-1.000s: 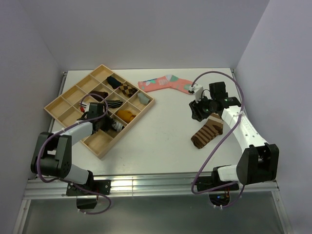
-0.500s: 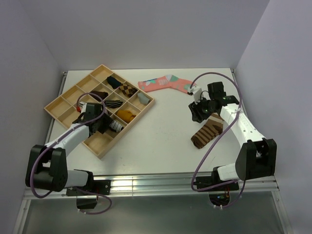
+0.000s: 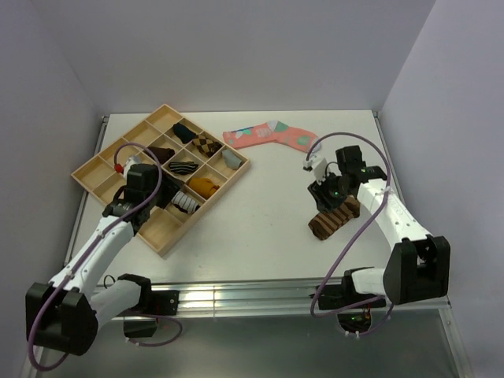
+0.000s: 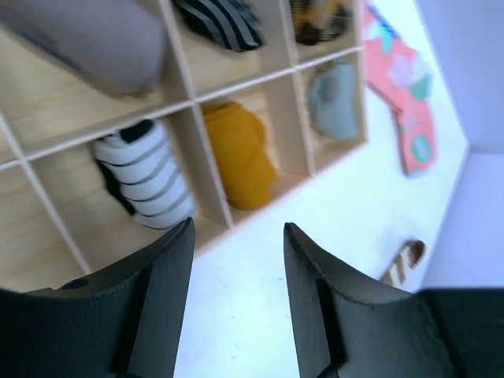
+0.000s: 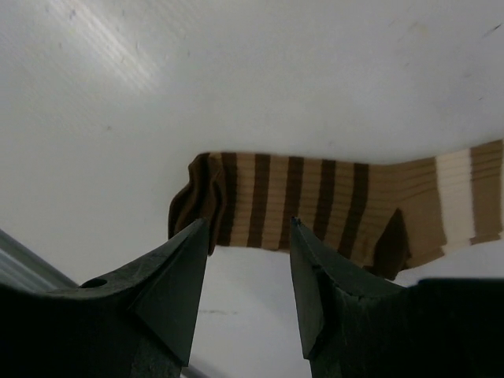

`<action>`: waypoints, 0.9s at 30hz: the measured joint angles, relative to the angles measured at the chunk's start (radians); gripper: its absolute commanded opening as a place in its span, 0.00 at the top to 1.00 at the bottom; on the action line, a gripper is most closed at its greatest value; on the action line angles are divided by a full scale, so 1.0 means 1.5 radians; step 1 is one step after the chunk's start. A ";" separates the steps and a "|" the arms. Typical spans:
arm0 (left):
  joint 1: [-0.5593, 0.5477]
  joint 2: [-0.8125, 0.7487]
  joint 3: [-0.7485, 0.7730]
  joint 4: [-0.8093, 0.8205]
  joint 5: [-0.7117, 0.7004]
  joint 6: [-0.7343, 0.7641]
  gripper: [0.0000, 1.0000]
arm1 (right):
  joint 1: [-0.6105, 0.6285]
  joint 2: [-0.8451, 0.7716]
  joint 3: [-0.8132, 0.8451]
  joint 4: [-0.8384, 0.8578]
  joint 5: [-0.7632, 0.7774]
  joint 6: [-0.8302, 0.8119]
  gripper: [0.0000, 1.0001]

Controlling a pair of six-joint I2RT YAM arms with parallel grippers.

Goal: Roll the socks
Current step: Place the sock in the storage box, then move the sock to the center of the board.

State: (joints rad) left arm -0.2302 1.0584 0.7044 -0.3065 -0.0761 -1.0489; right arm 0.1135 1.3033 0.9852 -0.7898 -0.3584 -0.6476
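Brown sock [image 3: 332,219]: lies flat on the surface [image 3: 260,213], crosswise just past the right hand's fingertips. In the right wrist view one end is bunched into a small fold.
White sock [image 4: 146,173]: rolled up in a compartment of the wooden tray [image 3: 87,169], just ahead of the left hand and a little aside of its gap.
Right hand [image 5: 248,283]: fingers spread with nothing between them, and the tips well above the near edge of the brown sock. They do not touch it.
Left hand [image 4: 236,291]: fingers spread and empty, hanging over the tray's compartments.
Edges: thin wooden dividers wall in the white sock on every side. A mustard sock [image 4: 240,153] fills the next compartment, straight ahead of the left hand's gap.
Open room: bare surface lies all round the brown sock and between the two hands. A coral-pink sock [image 3: 268,135] lies well beyond the right hand.
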 measured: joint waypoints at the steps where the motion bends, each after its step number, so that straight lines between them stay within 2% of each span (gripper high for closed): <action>1: -0.008 -0.013 0.003 0.000 0.000 0.000 0.46 | 0.001 -0.012 -0.021 -0.007 0.005 -0.009 0.46; 6: -0.065 -0.055 0.019 0.006 -0.001 0.000 0.46 | 0.008 -0.029 -0.083 -0.039 0.025 -0.040 0.43; 11: -0.112 -0.055 0.022 0.012 0.000 -0.002 0.46 | 0.009 -0.021 -0.083 -0.071 0.015 -0.051 0.41; 22: -0.129 -0.052 0.022 0.041 0.001 -0.002 0.46 | 0.019 0.097 -0.073 -0.079 0.007 -0.040 0.39; 27: -0.131 -0.052 0.022 0.042 0.001 -0.002 0.46 | 0.031 0.106 -0.063 -0.078 0.002 -0.028 0.39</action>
State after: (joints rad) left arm -0.4263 0.9802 0.7376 -0.2440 -0.0746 -1.0512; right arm 0.1600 1.4624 0.8913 -0.9062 -0.3561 -0.6895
